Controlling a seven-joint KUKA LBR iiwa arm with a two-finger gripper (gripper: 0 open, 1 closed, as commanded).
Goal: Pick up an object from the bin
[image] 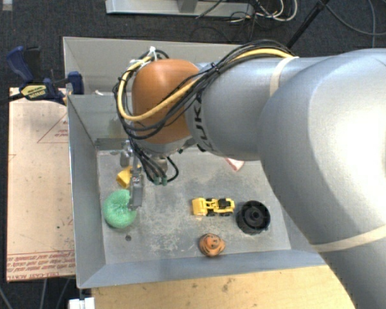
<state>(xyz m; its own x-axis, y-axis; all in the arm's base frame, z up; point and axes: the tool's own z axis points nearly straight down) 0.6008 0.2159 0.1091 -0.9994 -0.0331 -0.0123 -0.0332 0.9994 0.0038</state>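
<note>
Low at left end of grey metal bin, against soft green ring, jaws' spread impossible to tell: grasp stage, needing firm closure, then lift.

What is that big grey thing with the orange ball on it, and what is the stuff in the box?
The big grey thing is a robot arm, reaching in from the right. The orange ball is a cover on its wrist. The camera looks down into a grey metal bin. At the arm's tip is a claw, low beside a green lump at the bin's left. I cannot tell if it grips it. Also inside: a yellow toy digger, a black round part and a small orange-brown thing.
</note>
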